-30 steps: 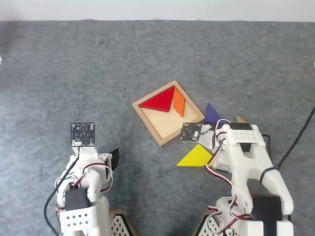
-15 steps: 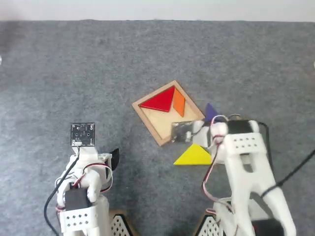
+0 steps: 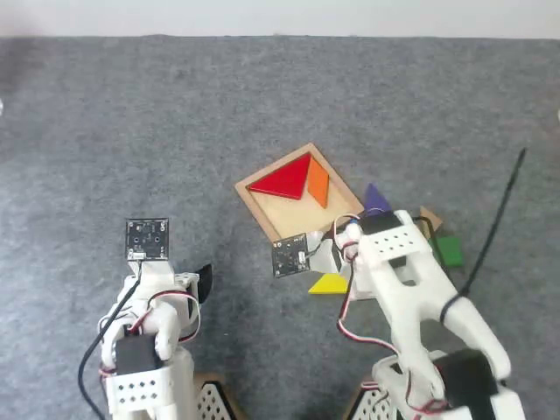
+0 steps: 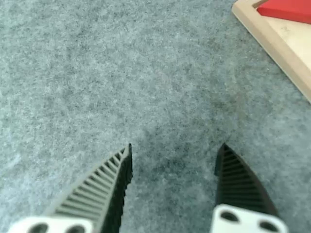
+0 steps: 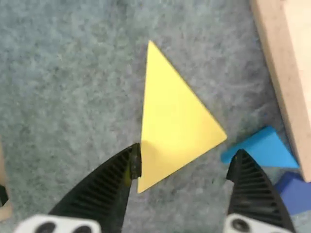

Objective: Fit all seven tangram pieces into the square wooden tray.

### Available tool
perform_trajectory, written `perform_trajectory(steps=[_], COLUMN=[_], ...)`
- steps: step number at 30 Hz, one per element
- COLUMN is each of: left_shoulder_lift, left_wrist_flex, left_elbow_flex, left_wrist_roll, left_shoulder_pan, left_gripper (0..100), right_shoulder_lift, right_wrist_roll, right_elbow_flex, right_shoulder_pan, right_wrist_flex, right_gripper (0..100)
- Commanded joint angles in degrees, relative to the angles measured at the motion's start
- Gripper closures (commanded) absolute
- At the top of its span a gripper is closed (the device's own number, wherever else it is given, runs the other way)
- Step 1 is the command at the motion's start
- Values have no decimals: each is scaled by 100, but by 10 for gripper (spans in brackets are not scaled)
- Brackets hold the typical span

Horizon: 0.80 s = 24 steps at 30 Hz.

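Observation:
The square wooden tray [image 3: 282, 236] lies turned like a diamond at mid-table and holds a red triangle [image 3: 284, 180] and an orange parallelogram [image 3: 318, 183]. Just in front of it, the yellow triangle [image 3: 331, 283] lies flat on the carpet, partly under the right arm [image 3: 385, 249]. In the right wrist view my right gripper [image 5: 188, 155] hangs open over the yellow triangle [image 5: 170, 121], one fingertip [image 5: 135, 158] at its edge. My left gripper [image 4: 176, 148] is open over bare carpet, with the tray corner [image 4: 272, 41] and red triangle [image 4: 286, 8] beyond it.
A blue piece [image 5: 260, 145] and a darker blue one [image 5: 294, 191] lie beside the tray's edge [image 5: 274, 68]. A purple piece [image 3: 376, 199], a tan piece [image 3: 429, 214] and a green piece [image 3: 451, 251] sit right of the tray. Grey carpet spreads to the left and the back.
The right arm swung left, toward the front of the tray, and now covers most of the yellow triangle. The green piece has come into sight. The left arm stayed still.

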Motion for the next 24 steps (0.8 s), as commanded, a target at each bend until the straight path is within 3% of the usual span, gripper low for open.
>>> perform_trajectory(steps=[1,16,24], left_shoulder_lift=[-123,-123,-123], left_wrist_flex=[26,26,26], left_elbow_flex=[-127,-127,-127], left_wrist_roll=[44,44,44], left_shoulder_pan=[9,9,9], left_gripper=[729,729,729], right_shoulder_lift=[75,831,875], right_wrist_roll=[-158,-387,-149], right_elbow_flex=[-360,-369,-360], right_shoulder_pan=[-163,-426,57], right_wrist_flex=[-101,-593,-585], right_gripper=[715,717,718])
